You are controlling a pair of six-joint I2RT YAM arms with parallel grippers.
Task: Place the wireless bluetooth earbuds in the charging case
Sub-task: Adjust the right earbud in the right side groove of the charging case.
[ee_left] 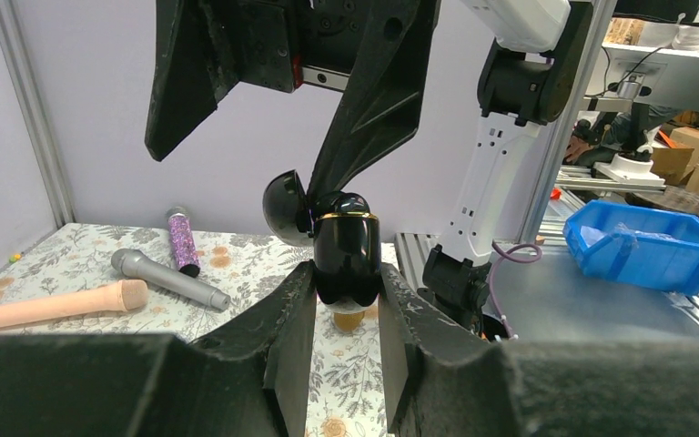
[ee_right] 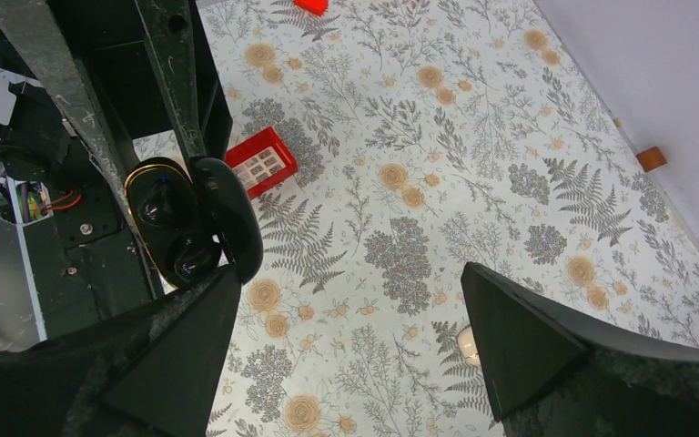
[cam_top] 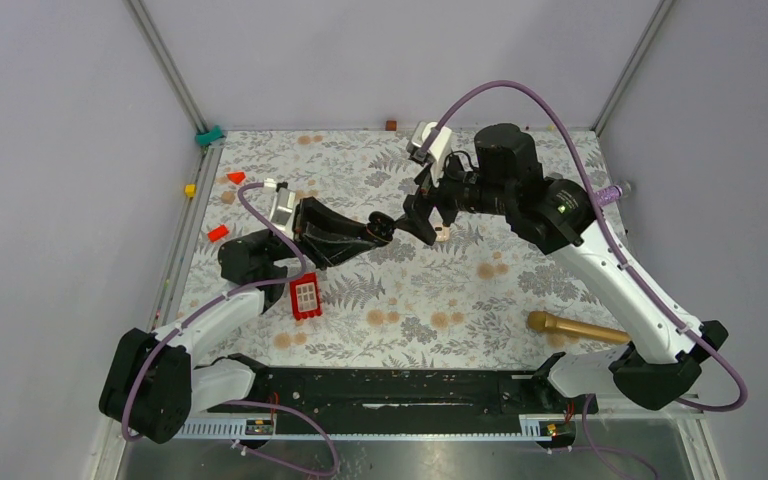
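The left arm rises from the near left corner, folds at the elbow and reaches in over the middle of the bench (cam_top: 520,280). Its left hand (ee_left: 346,287) is closed tight on the lower half of the charging case (ee_left: 346,246), a glossy black pod with a gold band, held upright above the cloth. The lid (ee_left: 287,208) is swung back. The open wells are dark and shiny, and whether the earbuds sit in them cannot be told.

The right arm climbs from the near right corner to the far side, then bends back toward the centre. Its right hand (ee_right: 348,273) points down at the case with its fingers spread wide and nothing between them. One finger (ee_left: 373,109) comes down right beside the open lid; contact cannot be told.

A floral cloth covers the bench. A red block (cam_top: 305,297) lies under the left forearm, and a tan microphone (cam_top: 575,327) lies near the right base. A grey microphone (ee_left: 168,278) and a purple glitter one (ee_left: 182,241) lie beside it. Small red, yellow and teal pieces dot the far left edge. Plain lilac walls close in three sides.
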